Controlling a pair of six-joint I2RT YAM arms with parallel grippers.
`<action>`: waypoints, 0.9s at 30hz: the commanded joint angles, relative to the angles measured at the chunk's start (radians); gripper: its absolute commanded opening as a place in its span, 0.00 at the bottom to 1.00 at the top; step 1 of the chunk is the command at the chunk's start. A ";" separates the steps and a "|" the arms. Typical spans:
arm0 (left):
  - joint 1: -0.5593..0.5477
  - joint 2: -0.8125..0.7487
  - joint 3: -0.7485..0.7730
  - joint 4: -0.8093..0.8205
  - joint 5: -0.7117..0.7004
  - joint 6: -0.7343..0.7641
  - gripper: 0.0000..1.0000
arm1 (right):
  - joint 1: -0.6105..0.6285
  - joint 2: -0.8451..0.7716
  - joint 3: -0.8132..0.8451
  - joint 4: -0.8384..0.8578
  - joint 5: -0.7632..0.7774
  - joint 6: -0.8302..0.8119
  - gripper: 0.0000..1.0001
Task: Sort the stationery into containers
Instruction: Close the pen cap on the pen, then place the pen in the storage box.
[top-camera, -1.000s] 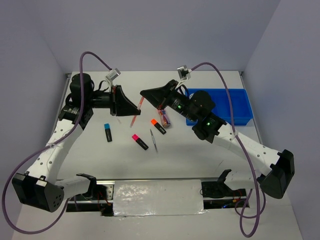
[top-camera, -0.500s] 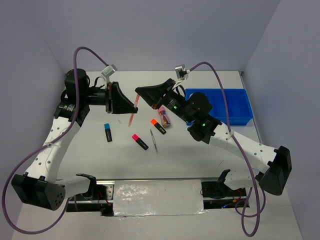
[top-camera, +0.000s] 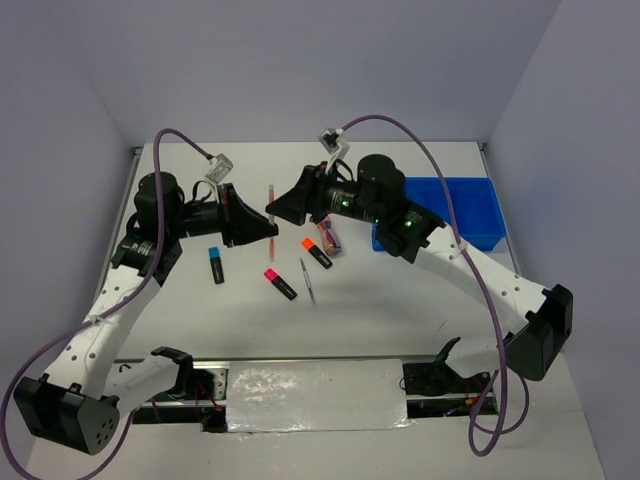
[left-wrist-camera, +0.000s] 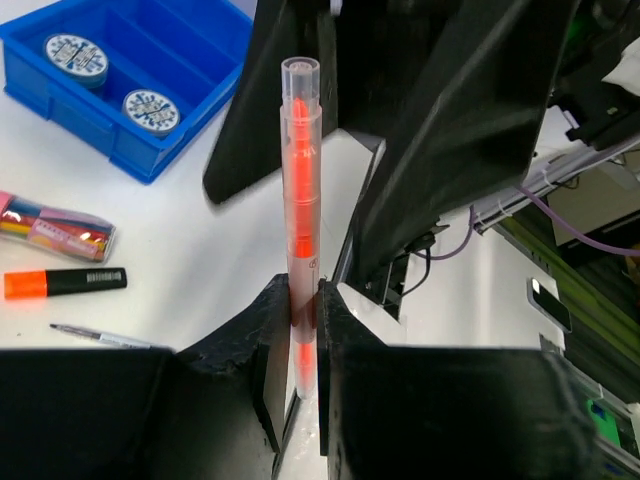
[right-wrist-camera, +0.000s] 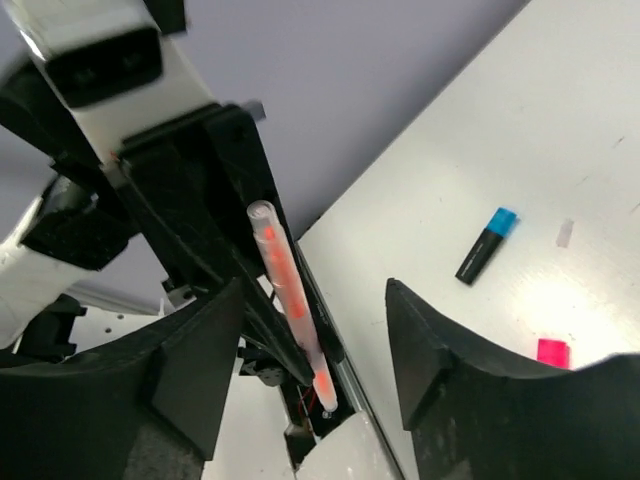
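Note:
A thin pink pen (top-camera: 271, 208) stands upright above the table with my left gripper (top-camera: 268, 228) shut on its lower part (left-wrist-camera: 300, 200). My right gripper (top-camera: 280, 205) is open, its fingers (right-wrist-camera: 420, 330) on either side of the pen's upper half (right-wrist-camera: 290, 300) without touching it. On the table lie a blue-capped highlighter (top-camera: 216, 264), a pink-capped one (top-camera: 279, 283), an orange-capped one (top-camera: 317, 252), a grey pen (top-camera: 307, 280) and a pink tube (top-camera: 329, 235). The blue tray (top-camera: 480, 182) at the right holds two tape rolls (left-wrist-camera: 75, 52).
The tray's front wall (left-wrist-camera: 60, 100) stands past the orange highlighter (left-wrist-camera: 65, 283) and the tube (left-wrist-camera: 55, 225). The right arm (top-camera: 470, 270) reaches across the table in front of the tray. Purple cables loop over both arms.
My right gripper has gone from shut to open and turned a little at the pen's upper end. The left gripper has brought the pen from slanting to upright.

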 joint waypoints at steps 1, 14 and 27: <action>-0.007 -0.040 -0.012 0.013 -0.062 0.046 0.00 | -0.050 -0.024 0.102 -0.041 -0.109 -0.006 0.67; -0.008 -0.053 -0.005 0.065 -0.041 -0.007 0.00 | -0.025 -0.024 0.045 0.000 -0.118 -0.036 0.61; -0.019 -0.041 -0.035 0.168 -0.003 -0.073 0.00 | 0.010 0.076 0.111 -0.030 0.000 -0.078 0.40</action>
